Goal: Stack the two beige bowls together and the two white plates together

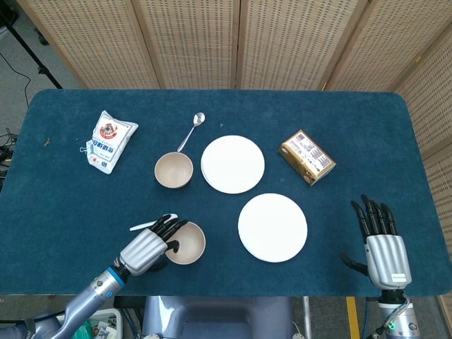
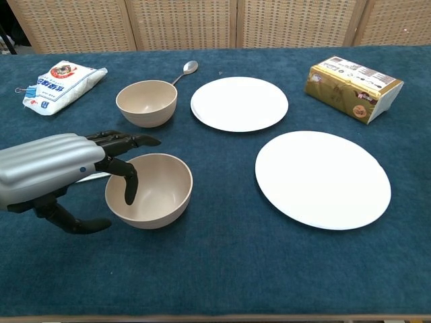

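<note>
Two beige bowls stand on the blue table: the near bowl point(image 1: 186, 243) point(image 2: 153, 191) and the far bowl point(image 1: 174, 170) point(image 2: 147, 102). Two white plates lie apart to their right, the far plate point(image 1: 233, 164) point(image 2: 239, 103) and the near plate point(image 1: 272, 227) point(image 2: 322, 179). My left hand point(image 1: 148, 247) point(image 2: 59, 169) reaches over the near bowl's left rim with its fingers spread. One finger dips inside the bowl and the thumb stays outside, low on the left; nothing is gripped. My right hand point(image 1: 385, 251) hovers open near the front right edge, far from the plates.
A white plastic spoon point(image 1: 144, 226) lies just left of the near bowl, partly under my left hand. A metal spoon point(image 1: 191, 131) point(image 2: 186, 69) lies behind the far bowl. A snack bag point(image 1: 109, 140) point(image 2: 62, 78) sits at the back left, a gold box point(image 1: 307, 157) point(image 2: 353, 80) at the right.
</note>
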Robot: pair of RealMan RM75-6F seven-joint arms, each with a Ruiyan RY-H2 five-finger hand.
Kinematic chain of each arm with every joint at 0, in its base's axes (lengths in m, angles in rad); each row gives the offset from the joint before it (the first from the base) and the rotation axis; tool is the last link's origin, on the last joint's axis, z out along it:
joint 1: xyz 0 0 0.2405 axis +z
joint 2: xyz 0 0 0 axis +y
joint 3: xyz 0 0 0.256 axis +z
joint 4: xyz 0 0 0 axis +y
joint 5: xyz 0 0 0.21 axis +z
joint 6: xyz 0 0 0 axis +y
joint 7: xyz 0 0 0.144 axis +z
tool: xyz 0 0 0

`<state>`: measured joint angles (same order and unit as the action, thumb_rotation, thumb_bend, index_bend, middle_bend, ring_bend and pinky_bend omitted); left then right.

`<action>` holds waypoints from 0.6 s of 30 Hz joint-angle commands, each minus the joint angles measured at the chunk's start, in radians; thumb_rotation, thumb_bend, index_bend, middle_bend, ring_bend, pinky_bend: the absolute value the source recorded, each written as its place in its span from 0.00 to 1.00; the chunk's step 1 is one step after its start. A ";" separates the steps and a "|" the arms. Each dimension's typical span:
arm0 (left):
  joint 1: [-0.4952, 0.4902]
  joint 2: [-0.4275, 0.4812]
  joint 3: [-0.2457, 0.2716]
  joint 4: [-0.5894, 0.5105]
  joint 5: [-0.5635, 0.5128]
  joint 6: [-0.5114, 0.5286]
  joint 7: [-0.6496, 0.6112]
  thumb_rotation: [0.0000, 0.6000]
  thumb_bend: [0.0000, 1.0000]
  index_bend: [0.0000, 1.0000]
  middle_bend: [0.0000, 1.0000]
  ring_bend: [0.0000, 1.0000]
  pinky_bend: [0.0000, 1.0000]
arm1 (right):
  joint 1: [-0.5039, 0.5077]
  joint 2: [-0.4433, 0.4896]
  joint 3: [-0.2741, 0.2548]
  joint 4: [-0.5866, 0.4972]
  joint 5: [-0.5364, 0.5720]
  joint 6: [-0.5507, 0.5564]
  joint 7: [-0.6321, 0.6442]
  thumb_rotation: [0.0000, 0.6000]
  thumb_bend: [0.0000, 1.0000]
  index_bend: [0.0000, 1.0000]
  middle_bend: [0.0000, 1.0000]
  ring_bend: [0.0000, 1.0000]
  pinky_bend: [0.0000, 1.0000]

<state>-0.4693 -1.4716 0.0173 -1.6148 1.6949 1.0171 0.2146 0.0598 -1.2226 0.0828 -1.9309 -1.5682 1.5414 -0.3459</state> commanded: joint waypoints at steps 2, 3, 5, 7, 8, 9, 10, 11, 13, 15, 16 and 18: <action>-0.009 -0.028 -0.006 0.019 -0.015 -0.003 0.014 1.00 0.38 0.60 0.00 0.00 0.00 | 0.001 0.002 0.002 0.001 0.004 -0.001 0.005 1.00 0.00 0.01 0.00 0.00 0.00; -0.010 -0.038 -0.007 0.026 -0.018 -0.002 0.018 1.00 0.39 0.62 0.00 0.00 0.00 | 0.001 0.002 0.003 0.001 0.007 -0.002 0.007 1.00 0.00 0.01 0.00 0.00 0.00; -0.013 -0.050 -0.008 0.036 -0.023 -0.003 0.023 1.00 0.41 0.67 0.00 0.00 0.00 | 0.002 0.003 0.003 0.001 0.009 -0.003 0.009 1.00 0.00 0.01 0.00 0.00 0.00; -0.017 -0.067 -0.010 0.049 -0.034 -0.005 0.033 1.00 0.41 0.71 0.00 0.00 0.00 | 0.003 0.003 0.004 0.002 0.011 -0.004 0.011 1.00 0.00 0.02 0.00 0.00 0.00; -0.018 -0.071 -0.010 0.052 -0.037 -0.005 0.035 1.00 0.42 0.74 0.00 0.00 0.00 | 0.003 0.004 0.004 0.002 0.011 -0.004 0.011 1.00 0.00 0.01 0.00 0.00 0.00; -0.019 -0.077 -0.011 0.056 -0.040 -0.004 0.038 1.00 0.42 0.75 0.00 0.00 0.00 | 0.003 0.004 0.004 0.002 0.012 -0.004 0.013 1.00 0.00 0.01 0.00 0.00 0.00; -0.019 -0.080 -0.012 0.058 -0.042 -0.001 0.039 1.00 0.42 0.77 0.00 0.00 0.00 | 0.003 0.004 0.004 0.002 0.013 -0.004 0.014 1.00 0.00 0.01 0.00 0.00 0.00; -0.018 -0.084 -0.013 0.062 -0.043 0.007 0.039 1.00 0.42 0.79 0.00 0.00 0.00 | 0.003 0.005 0.005 0.002 0.014 -0.003 0.015 1.00 0.00 0.01 0.00 0.00 0.00; -0.017 -0.088 -0.015 0.067 -0.040 0.023 0.032 1.00 0.42 0.80 0.00 0.00 0.00 | 0.003 0.005 0.005 0.002 0.015 -0.003 0.016 1.00 0.00 0.01 0.00 0.00 0.00; -0.016 -0.089 -0.019 0.071 -0.037 0.043 0.017 1.00 0.42 0.81 0.00 0.00 0.00 | 0.004 0.006 0.005 0.003 0.015 -0.004 0.017 1.00 0.00 0.01 0.00 0.00 0.00; -0.017 -0.086 -0.023 0.070 -0.037 0.051 0.007 1.00 0.42 0.81 0.00 0.00 0.00 | 0.004 0.005 0.004 0.002 0.016 -0.005 0.017 1.00 0.00 0.01 0.00 0.00 0.00; -0.022 -0.079 -0.031 0.063 -0.039 0.059 -0.006 1.00 0.42 0.82 0.00 0.00 0.00 | 0.005 0.005 0.003 0.003 0.015 -0.006 0.016 1.00 0.00 0.01 0.00 0.00 0.00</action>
<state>-0.4882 -1.5552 -0.0069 -1.5480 1.6568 1.0698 0.2163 0.0646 -1.2173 0.0861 -1.9284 -1.5529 1.5356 -0.3298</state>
